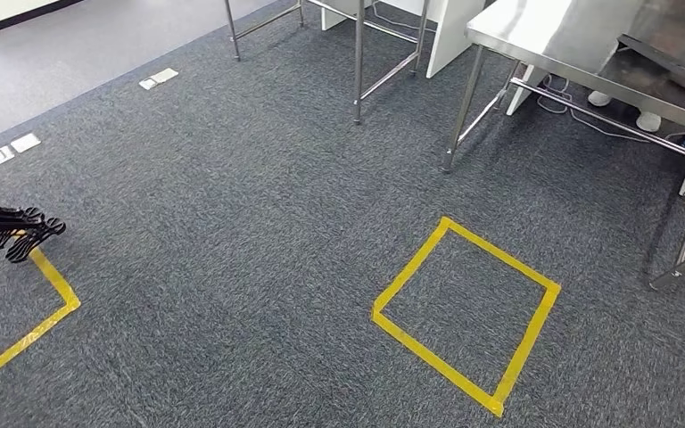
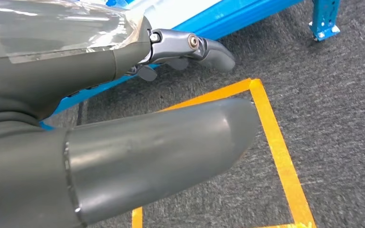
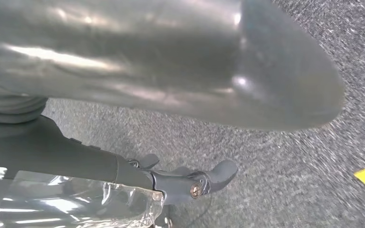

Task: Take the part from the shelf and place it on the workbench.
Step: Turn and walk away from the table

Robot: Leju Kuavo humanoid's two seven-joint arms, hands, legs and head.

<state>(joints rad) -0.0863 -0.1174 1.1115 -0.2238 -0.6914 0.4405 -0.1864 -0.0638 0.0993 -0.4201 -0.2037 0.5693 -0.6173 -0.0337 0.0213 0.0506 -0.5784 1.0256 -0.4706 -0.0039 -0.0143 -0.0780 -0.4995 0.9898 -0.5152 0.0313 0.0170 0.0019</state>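
Observation:
My hands are wrapped in clear plastic. In the left wrist view my left hand (image 2: 104, 99) is open and empty. The right wrist view shows my right hand (image 3: 123, 71) open and empty too (image 3: 195, 183). Both hands are above grey carpet. In the head view, dark fingers (image 1: 18, 234) poke in from the left edge. The steel workbench (image 1: 553, 36) stands at the far right.
A blue shelf frame (image 2: 247, 19) stands behind my left hand. A yellow tape square (image 1: 464, 312) marks the carpet before the workbench, and another tape outline (image 1: 45, 303) lies at the left. Steel table legs (image 1: 358, 62), cables (image 1: 580, 111) and floor sockets (image 1: 159, 78) are further off.

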